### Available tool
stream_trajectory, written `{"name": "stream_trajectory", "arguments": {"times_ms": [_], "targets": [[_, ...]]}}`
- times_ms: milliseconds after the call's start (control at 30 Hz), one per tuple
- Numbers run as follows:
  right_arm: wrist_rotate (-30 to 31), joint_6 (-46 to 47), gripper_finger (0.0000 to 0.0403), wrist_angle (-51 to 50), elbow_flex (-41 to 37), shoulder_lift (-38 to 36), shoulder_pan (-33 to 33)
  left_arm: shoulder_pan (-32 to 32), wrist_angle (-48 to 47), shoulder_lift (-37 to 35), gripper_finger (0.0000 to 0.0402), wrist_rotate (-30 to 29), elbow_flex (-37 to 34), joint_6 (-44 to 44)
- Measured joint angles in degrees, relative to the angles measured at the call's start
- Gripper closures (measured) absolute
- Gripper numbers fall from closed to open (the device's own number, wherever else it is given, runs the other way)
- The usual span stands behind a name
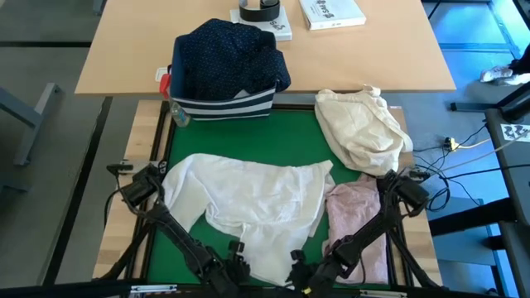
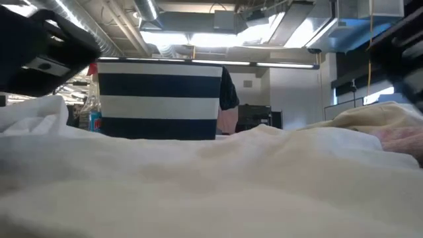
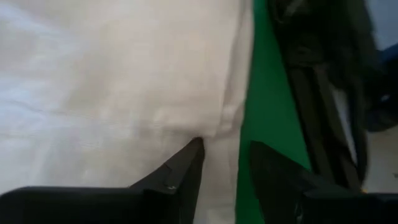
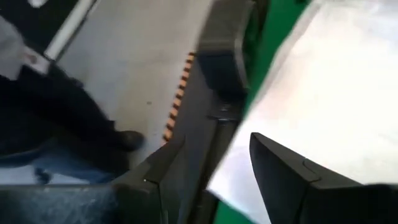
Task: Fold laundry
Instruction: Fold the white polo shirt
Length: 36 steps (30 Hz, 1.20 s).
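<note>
Lying spread across counter (image 1: pixel 310 157) centre: white shirt (image 1: pixel 248 194). Sitting at its 3 o'clock: pale pink top (image 1: pixel 352 207). Hovering at shirt's 6 o'clock edge: left end effector (image 3: pixel 227 165), fingers spread, gripping nothing. Hovering at 6 o'clock counter edge: right end effector (image 4: pixel 217 162), fingers spread, empty.

Left hand (image 3: pixel 227 163) low, fingers parted, right hand (image 4: pixel 217 158) likewise
</note>
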Motion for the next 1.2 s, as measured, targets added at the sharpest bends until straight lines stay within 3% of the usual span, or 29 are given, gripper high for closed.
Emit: {"name": "stream_trajectory", "arguments": {"times_ms": [167,367,667,867,967,1133,1200], "targets": [[5.8,0.0,0.0228,-3.2,0.0,1.2,-0.1,0.3,-0.1,0.1,0.0327,-0.8,-0.1,-1.0],[2.7,0.0,0.0228,-0.4,0.0,1.3,1.3,0.4,-0.4,0.2,0.0390,-1.0,-0.1,-1.0],[10.2,-0.5,0.0228,-1.5,0.1,3.2,3.3,0.4,-0.4,0.2,0.0398,-1.1,-0.2,-1.2],[10.7,-1.0,0.0231,-1.2,0.3,4.7,3.3,0.4,-0.3,0.2,0.0398,-1.1,-0.2,-1.2],[11.0,-1.8,0.0259,-1.8,0.3,4.7,3.3,0.4,-0.3,0.2,0.0399,-1.0,-0.3,-1.8],[10.5,-1.4,0.0374,-3.5,0.2,4.3,3.3,0.3,-0.2,0.0,0.0400,-0.6,-0.3,-3.0],[10.3,-1.1,0.0389,-5.2,0.2,3.5,3.7,0.1,0.0,-0.3,0.0400,0.5,-0.3,-3.6]]}}
